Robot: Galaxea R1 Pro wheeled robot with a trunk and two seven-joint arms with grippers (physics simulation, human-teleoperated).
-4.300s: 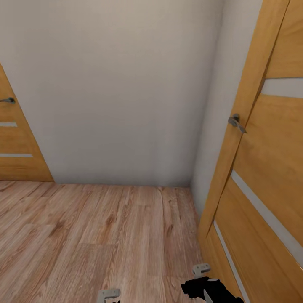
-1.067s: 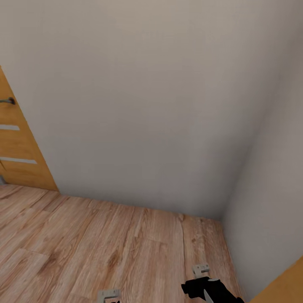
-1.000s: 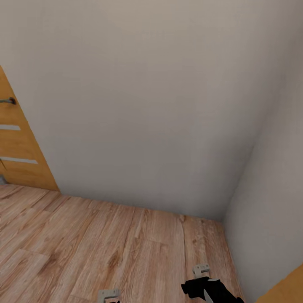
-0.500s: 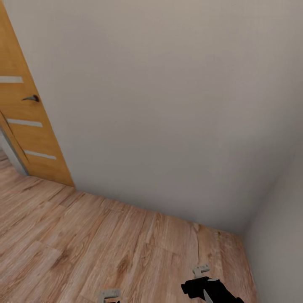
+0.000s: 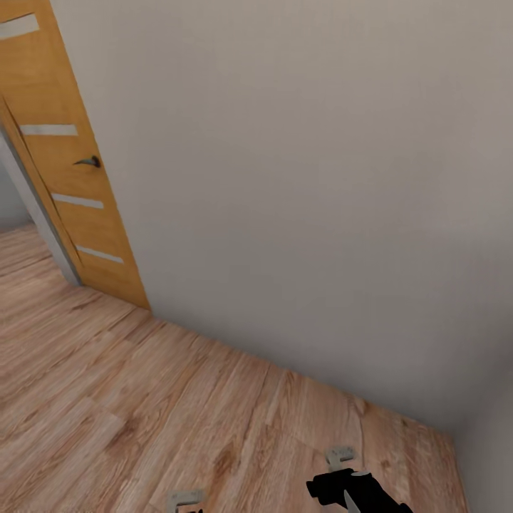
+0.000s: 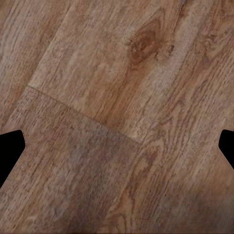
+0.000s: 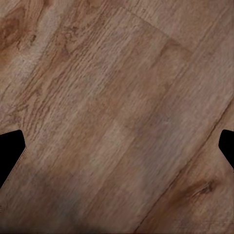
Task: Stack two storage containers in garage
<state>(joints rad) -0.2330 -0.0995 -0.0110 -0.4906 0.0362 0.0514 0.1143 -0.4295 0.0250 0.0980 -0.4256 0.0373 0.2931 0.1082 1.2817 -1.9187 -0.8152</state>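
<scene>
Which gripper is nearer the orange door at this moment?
Left. The left gripper sits low in the head view on the same side as the orange door; the right gripper is farther over, toward the wall corner. Both hang over wood floor.

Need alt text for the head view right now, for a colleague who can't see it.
A plain white wall meets a light wood floor. An orange door with frosted strips stands closed at upper left, and the right gripper shows at the bottom edge.

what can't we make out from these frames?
- Head view: door is cut off by the top and left edges; what lies past its frame is hidden.
- Head view: right gripper is cropped by the bottom edge.
- Wrist views: dark fingertips sit at the picture edges over wood floor; nothing between them.
</scene>
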